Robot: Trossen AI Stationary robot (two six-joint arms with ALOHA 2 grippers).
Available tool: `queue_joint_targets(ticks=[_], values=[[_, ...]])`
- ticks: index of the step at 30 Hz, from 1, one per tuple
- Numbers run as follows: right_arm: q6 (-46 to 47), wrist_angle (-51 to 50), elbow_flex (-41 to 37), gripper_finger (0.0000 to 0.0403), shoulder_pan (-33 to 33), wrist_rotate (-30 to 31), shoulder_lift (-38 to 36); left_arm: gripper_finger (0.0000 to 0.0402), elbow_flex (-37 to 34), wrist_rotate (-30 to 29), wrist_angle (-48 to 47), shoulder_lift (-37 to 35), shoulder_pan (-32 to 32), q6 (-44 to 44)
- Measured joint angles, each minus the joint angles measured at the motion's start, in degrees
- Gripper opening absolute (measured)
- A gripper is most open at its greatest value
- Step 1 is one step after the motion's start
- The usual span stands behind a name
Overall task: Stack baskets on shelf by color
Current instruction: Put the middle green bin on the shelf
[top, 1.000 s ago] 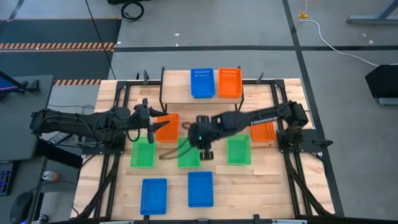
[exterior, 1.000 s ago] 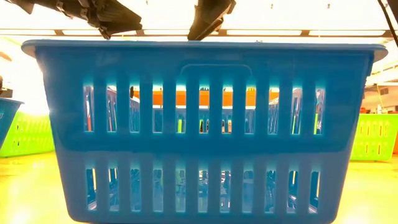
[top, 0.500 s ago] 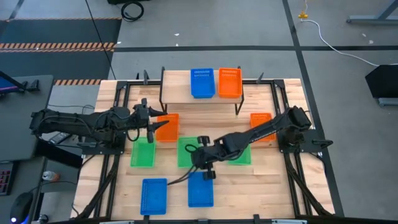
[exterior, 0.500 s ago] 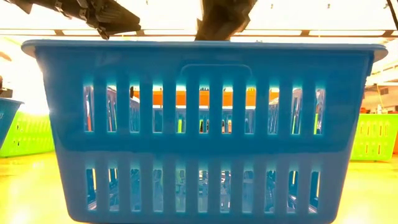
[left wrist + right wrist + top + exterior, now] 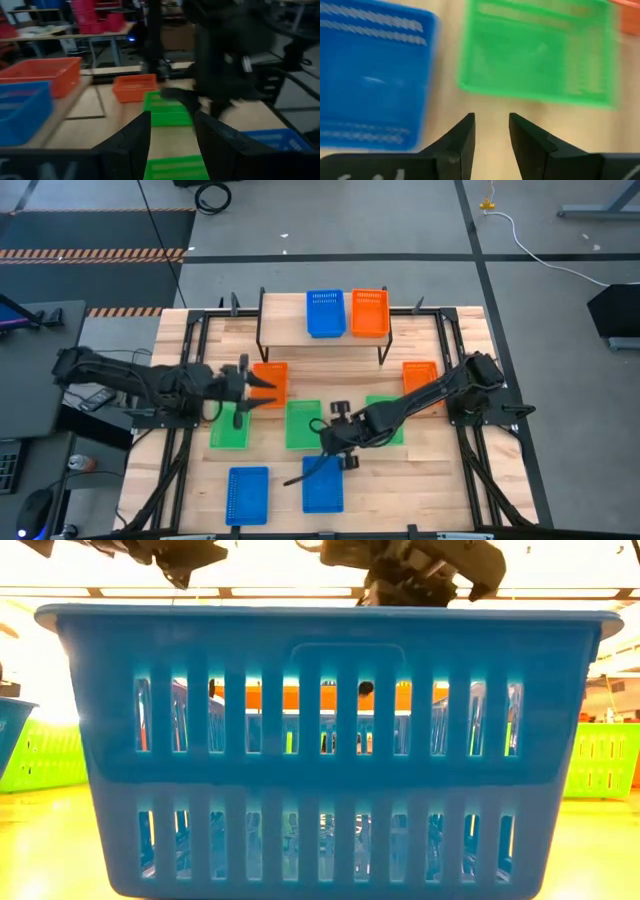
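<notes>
The shelf (image 5: 290, 330) stands at the table's far side. A blue basket (image 5: 325, 313) and an orange basket (image 5: 369, 312) rest side by side on its plank. On the table lie two orange baskets (image 5: 270, 383) (image 5: 420, 376), three green ones (image 5: 229, 426) (image 5: 303, 425) (image 5: 386, 423) and two blue ones (image 5: 248, 495) (image 5: 322, 485). My right gripper (image 5: 330, 452) (image 5: 491, 120) hovers open above the strip of wood between the middle green basket (image 5: 540, 50) and the near blue basket (image 5: 370, 75). My left gripper (image 5: 262, 385) (image 5: 172, 120) is open over the left orange basket, pointing toward the table's right.
In the low view the near blue basket (image 5: 320, 750) fills the picture, with both arms above its rim. Black frame rails (image 5: 190, 420) run along the table's left and right sides. Bare wood shows at the table's near right (image 5: 420, 490).
My right gripper has swung from over the middle green basket toward the table's near edge, and now hangs just above the near blue basket's far rim, its wrist turned. My left gripper has moved a little toward the near edge, still pointing right. No basket has moved.
</notes>
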Motion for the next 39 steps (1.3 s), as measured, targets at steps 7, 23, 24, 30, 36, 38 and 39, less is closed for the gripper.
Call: queue_joint_targets(ticks=[7,23,24,30,36,38,39], values=[[3.7,-12.2,0.0,0.0126,-0.5,9.5,-9.0,0.0153,0.4,-4.6,2.8,14.6,-9.6,-6.6],[19.1,-33.4,-3.1,0.0126,-0.9,14.3,-33.4,0.0160,39.1,-9.4,-43.3,50.2,-15.9,-22.9],[20.0,-33.3,-4.4,0.0126,-0.6,14.2,-34.9,0.0165,40.2,-8.5,-44.7,51.5,-15.4,-23.5],[27.1,-33.1,-13.4,0.0128,1.6,13.3,-42.5,0.0207,41.0,0.6,-46.1,56.0,-12.3,-25.1],[32.8,-32.7,-19.1,0.0128,4.2,11.0,-46.1,0.0232,41.0,1.8,-46.2,56.0,-11.9,-23.7],[34.0,-32.3,-19.4,0.0128,4.8,11.0,-46.2,0.0231,41.0,1.7,-46.5,56.8,-11.8,-23.7],[34.4,-32.2,-19.4,0.0128,5.0,11.0,-46.1,0.0227,41.0,1.6,-46.3,57.6,-11.7,-23.8]])
